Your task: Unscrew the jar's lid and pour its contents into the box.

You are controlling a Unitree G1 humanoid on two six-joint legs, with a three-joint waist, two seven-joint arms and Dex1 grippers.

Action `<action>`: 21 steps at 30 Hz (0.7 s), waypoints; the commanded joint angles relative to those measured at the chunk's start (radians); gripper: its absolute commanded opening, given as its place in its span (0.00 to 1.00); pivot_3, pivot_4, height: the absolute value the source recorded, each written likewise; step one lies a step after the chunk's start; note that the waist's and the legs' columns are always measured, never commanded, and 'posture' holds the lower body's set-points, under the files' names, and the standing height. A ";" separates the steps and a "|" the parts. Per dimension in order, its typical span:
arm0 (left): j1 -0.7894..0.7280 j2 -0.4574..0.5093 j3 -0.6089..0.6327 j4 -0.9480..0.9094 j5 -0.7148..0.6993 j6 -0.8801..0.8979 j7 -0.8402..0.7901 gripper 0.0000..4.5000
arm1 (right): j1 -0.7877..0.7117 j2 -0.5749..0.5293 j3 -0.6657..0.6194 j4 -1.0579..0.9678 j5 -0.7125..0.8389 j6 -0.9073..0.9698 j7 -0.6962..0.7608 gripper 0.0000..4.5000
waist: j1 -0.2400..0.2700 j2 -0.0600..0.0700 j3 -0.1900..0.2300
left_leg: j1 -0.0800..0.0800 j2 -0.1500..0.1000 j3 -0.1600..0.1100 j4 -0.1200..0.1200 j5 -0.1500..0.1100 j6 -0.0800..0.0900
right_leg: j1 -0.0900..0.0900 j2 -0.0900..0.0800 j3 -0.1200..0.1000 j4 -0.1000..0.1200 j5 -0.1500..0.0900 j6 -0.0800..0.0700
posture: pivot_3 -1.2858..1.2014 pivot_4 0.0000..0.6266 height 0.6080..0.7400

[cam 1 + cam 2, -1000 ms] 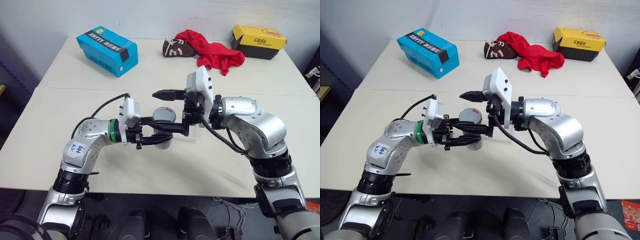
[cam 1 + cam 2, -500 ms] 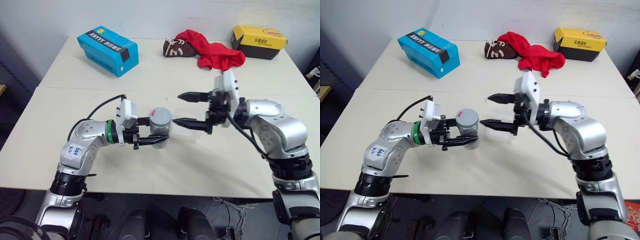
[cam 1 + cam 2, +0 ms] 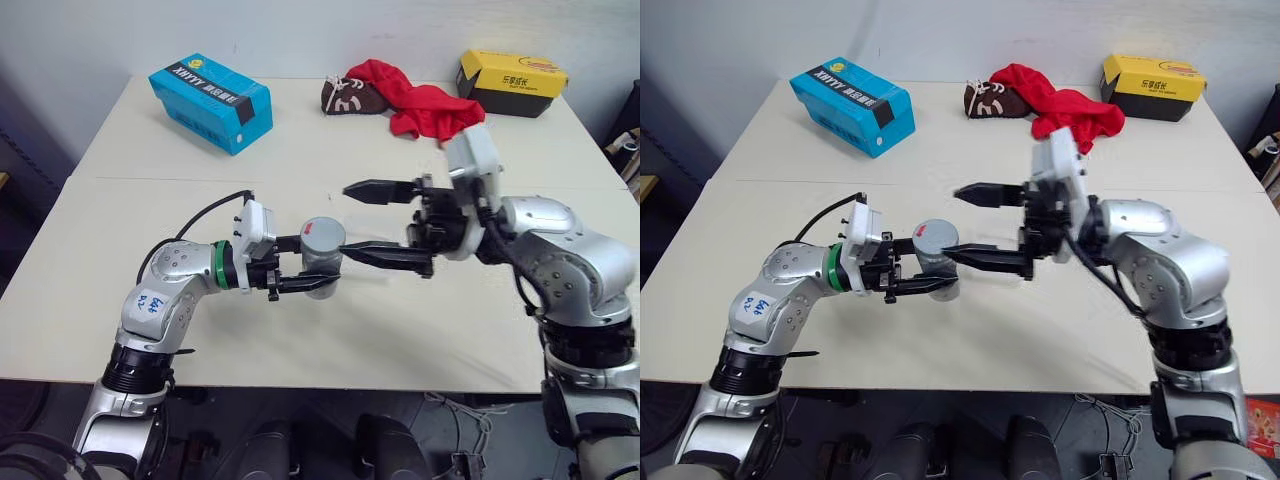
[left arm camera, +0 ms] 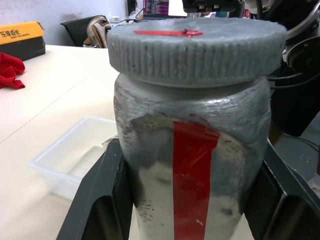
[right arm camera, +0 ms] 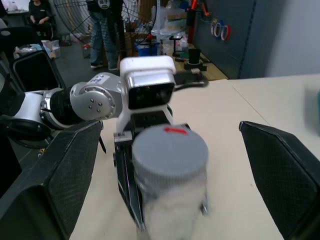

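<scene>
The left gripper (image 3: 318, 271) is clamped on the upright jar (image 3: 322, 253) above the table's near middle, its grey lid (image 4: 196, 49) on, while the right gripper (image 3: 360, 222), spread wide and empty, flanks the lid, so unscrewing and pouring into the clear box (image 4: 76, 156) remain.

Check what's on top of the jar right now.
The grey lid with its red mark sits on the jar, held in the left gripper. The jar's contents cannot be made out through its clouded wall.

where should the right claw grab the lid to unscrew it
Grip the lid by its ribbed rim, fingers on opposite sides, coming in level from the robot's right. The left claw holds the jar upright by its body, leaving the rim exposed; the right claw is open beside it.
</scene>
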 commanded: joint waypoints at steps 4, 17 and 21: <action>-0.012 -0.001 0.005 -0.030 -0.010 -0.020 -0.003 0.51 | -0.045 0.035 0.060 -0.033 -0.043 0.002 -0.051 1.00 | 0.005 0.000 0.000 | -0.001 -0.001 -0.001 0.000 0.000 0.000 | 0.000 0.000 0.000 0.000 0.000 0.000 | 0.52 0.24 1.00; -0.012 -0.007 -0.003 -0.037 -0.011 -0.019 0.000 0.51 | -0.025 0.071 0.105 0.017 -0.110 -0.032 -0.041 0.87 | 0.001 0.000 0.000 | -0.001 -0.001 0.000 0.000 0.000 0.001 | 0.000 0.000 -0.001 0.000 0.000 0.000 | 0.52 0.24 1.00; -0.015 -0.008 -0.003 -0.035 -0.010 -0.022 0.000 0.51 | -0.018 0.076 0.098 0.038 -0.114 -0.053 -0.027 0.57 | 0.000 0.000 0.000 | -0.001 -0.001 0.000 0.000 0.000 0.001 | 0.000 0.000 -0.001 0.000 0.000 0.000 | 0.52 0.24 1.00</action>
